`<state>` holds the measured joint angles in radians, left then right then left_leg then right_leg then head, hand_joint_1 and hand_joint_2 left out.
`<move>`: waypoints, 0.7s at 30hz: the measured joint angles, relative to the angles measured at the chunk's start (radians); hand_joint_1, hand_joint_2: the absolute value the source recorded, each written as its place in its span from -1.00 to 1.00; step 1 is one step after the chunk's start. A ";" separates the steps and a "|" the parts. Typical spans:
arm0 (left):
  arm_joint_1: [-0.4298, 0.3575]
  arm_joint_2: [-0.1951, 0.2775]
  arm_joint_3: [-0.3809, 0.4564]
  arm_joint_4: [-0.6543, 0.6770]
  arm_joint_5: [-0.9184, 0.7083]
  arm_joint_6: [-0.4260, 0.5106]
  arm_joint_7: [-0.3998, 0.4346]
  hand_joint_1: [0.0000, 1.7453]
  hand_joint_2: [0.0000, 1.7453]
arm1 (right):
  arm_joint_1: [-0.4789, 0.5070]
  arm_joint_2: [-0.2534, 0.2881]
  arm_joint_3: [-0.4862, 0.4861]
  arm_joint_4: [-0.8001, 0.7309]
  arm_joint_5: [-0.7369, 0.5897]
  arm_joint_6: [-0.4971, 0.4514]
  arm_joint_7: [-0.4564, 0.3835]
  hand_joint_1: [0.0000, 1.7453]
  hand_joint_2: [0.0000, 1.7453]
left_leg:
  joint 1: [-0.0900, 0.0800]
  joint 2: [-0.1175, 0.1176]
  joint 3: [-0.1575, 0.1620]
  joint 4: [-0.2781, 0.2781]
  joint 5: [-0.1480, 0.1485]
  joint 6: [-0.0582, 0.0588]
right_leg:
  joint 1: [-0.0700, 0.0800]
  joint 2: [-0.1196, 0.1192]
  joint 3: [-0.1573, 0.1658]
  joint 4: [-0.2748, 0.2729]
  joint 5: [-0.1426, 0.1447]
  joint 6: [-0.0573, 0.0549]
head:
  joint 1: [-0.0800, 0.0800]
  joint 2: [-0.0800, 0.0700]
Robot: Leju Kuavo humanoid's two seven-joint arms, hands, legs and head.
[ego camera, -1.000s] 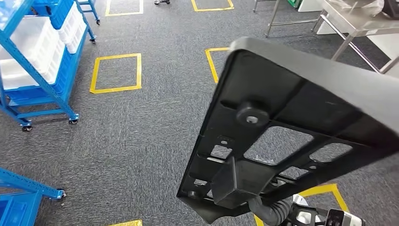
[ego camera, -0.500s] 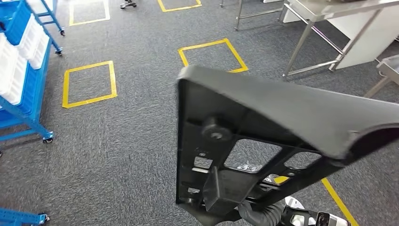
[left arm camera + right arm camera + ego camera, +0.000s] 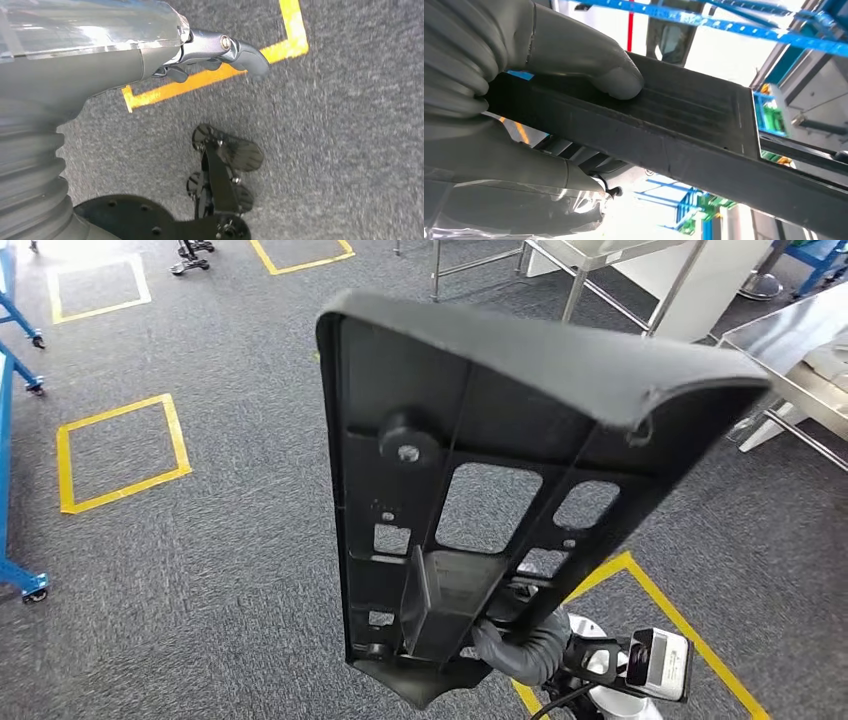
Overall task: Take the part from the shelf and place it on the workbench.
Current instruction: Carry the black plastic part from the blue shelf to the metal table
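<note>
The robot is in the carrying step, with the part off the shelf and not yet set down; its right hand [image 3: 499, 100] holds the large black moulded plastic panel [image 3: 500, 490], ribbed and pierced with rectangular cut-outs, by its lower end. In the right wrist view the thick grey thumb [image 3: 589, 60] presses on the panel's grooved edge while the other fingers [image 3: 524, 175] wrap beneath it, so the grip is closed firmly on the part. In the head view the panel stands tilted, rising from about six o'clock toward one o'clock, well above the grey carpeted floor [image 3: 220, 570] with its yellow taped squares [image 3: 120, 450].

The left hand [image 3: 220, 52] hangs over the carpet near a yellow tape corner; its fingers are curled in loosely and carry nothing.

A stainless steel counter [image 3: 800, 350] shows at about two o'clock, with more metal table legs [image 3: 590, 280] toward twelve to one o'clock; a blue shelf frame [image 3: 10, 490] lies at nine o'clock.

Judged from this, the next move calls for walking and turning toward the steel counter at two o'clock, keeping the panel steady in the one-handed grip, then lowering it flat onto the surface before loosening the fingers; the long panel may swing or slip while the body turns.
</note>
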<state>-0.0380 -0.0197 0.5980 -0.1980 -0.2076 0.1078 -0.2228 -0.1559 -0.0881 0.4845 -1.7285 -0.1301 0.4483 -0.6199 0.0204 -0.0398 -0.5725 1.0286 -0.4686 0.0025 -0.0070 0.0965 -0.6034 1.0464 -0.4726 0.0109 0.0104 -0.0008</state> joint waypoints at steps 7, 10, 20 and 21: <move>0.004 -0.001 0.007 0.000 -0.001 -0.003 0.000 -1.00 1.00 | -0.018 -0.003 -0.010 0.006 -0.007 -0.015 -0.004 0.86 1.00 | -0.008 0.088 0.006 -0.007 -0.005 0.017 | 0.000 -0.095 -0.116 0.223 -0.077 0.010 | 0.005 0.000; 0.004 -0.005 0.014 0.000 0.007 -0.008 -0.010 -1.00 1.00 | -0.018 -0.008 -0.037 0.003 -0.022 -0.031 -0.033 0.86 1.00 | -0.013 0.117 0.017 -0.007 -0.013 0.012 | 0.014 -0.145 -0.015 0.029 0.005 -0.008 | 0.005 0.000; 0.007 -0.010 0.028 -0.002 -0.004 -0.028 -0.022 -1.00 1.00 | 0.048 -0.020 -0.121 -0.093 -0.010 -0.023 -0.051 0.86 1.00 | -0.011 0.051 -0.087 0.243 -0.146 -0.025 | 0.010 -0.073 0.026 -0.046 0.023 -0.044 | 0.001 0.000; 0.009 -0.010 0.029 -0.002 -0.005 -0.028 -0.022 -1.00 1.00 | 0.059 -0.021 -0.122 -0.096 -0.005 -0.024 -0.056 0.86 1.00 | -0.010 0.048 -0.104 0.267 -0.142 -0.027 | 0.010 -0.059 0.027 -0.044 0.022 -0.044 | 0.001 0.000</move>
<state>-0.0294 -0.0294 0.6270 -0.2003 -0.2130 0.0801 -0.2450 -0.0973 -0.1089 0.3621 -1.8240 -0.1352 0.4243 -0.6755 0.0105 0.0085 -0.6767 1.2959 -0.6109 -0.0240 0.0028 0.0376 -0.5769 1.0020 -0.4507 -0.0328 0.0111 -0.0009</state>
